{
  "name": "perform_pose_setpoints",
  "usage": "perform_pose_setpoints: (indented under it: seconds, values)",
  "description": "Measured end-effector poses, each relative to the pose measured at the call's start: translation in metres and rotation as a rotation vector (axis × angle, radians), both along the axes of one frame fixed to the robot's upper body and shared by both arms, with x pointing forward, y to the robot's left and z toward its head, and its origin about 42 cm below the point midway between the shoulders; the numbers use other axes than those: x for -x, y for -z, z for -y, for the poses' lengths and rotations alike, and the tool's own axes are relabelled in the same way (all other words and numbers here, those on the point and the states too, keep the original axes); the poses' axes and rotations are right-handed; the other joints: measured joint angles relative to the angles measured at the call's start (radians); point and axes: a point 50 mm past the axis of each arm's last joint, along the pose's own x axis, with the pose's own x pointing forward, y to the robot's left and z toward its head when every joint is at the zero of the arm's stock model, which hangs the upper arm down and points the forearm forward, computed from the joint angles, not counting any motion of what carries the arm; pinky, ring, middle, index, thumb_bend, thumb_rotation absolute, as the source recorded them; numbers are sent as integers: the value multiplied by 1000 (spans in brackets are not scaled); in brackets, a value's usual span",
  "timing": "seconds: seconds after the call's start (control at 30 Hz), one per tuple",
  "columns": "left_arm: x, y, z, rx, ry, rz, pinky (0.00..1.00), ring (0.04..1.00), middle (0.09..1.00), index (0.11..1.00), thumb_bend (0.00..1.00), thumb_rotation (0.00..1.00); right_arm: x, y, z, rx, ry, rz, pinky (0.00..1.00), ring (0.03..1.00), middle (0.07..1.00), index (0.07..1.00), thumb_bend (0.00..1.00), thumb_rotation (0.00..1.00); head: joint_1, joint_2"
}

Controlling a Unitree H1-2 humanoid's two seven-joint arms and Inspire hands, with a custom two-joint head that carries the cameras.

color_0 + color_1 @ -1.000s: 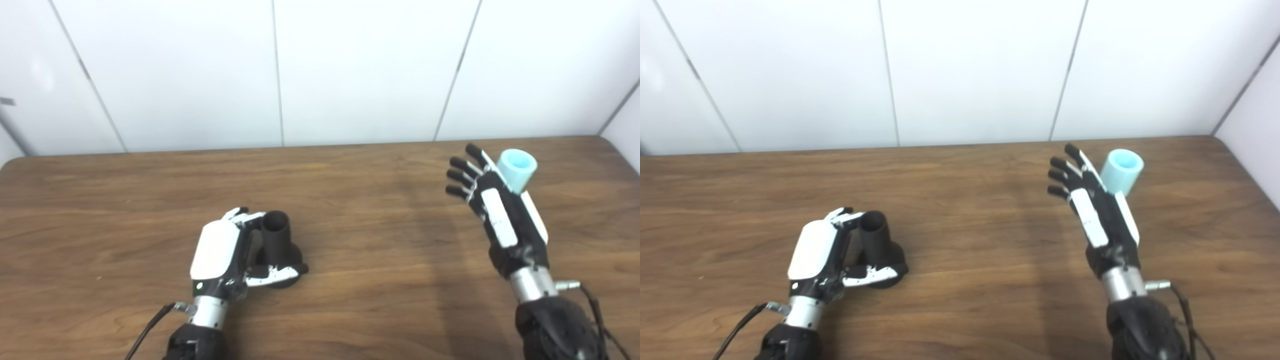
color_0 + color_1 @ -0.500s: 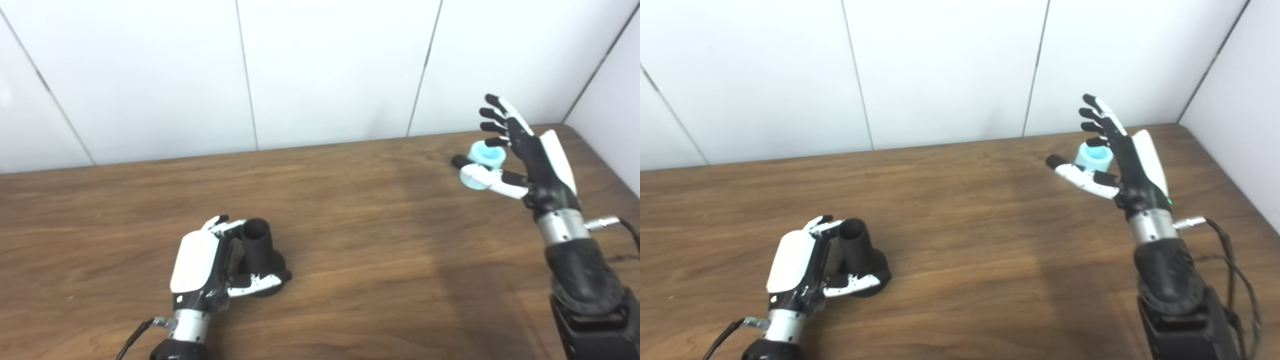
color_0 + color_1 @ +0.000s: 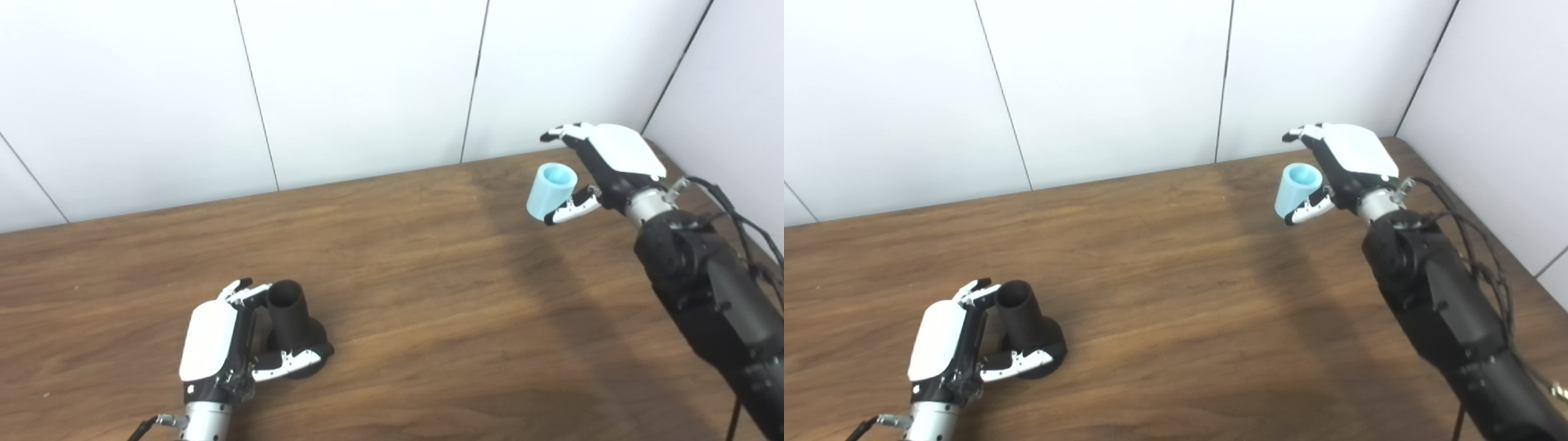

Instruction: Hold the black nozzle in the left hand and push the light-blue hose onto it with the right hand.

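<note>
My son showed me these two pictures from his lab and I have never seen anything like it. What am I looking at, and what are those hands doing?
It is a humanoid robot at a wooden table, seen through two cameras side by side on its head, so both pictures show one scene from slightly different spots. Its two arms come in from the bottom edge. The left hand is wrapped around a black nozzle that stands upright on the table with its open end up. The right hand is at the far right corner, with a short light-blue hose between its thumb and fingers. The hose is not lifted off the table. The two parts are far apart, not yet joined.
</note>
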Motion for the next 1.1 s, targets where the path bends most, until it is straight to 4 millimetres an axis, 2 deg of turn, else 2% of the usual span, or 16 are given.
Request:
perform_pose_setpoints:
  seconds: [0.23,0.37,0.53,0.87,1.1]
  values:
    - [7,0,1,2,32,-3,826,586,452,511,522,0,-31,-1,24,52,69,-101,812,915,884,802,875,176,-8,3]
    - [11,0,1,2,45,-3,820,597,457,509,522,0,-45,-3,23,50,79,-141,810,917,890,810,855,168,-15,6]
    - [12,0,3,-3,54,-1,813,602,454,509,522,0,-63,-1,25,1,133,-181,781,907,902,798,871,105,-15,8]
    - [14,1,4,-23,65,3,826,624,464,505,522,0,-71,12,28,-51,145,-224,707,859,886,803,878,114,-22,11]
    - [15,1,4,-23,72,6,831,620,461,506,522,0,-72,21,29,-45,151,-243,731,840,858,810,864,163,-40,14]
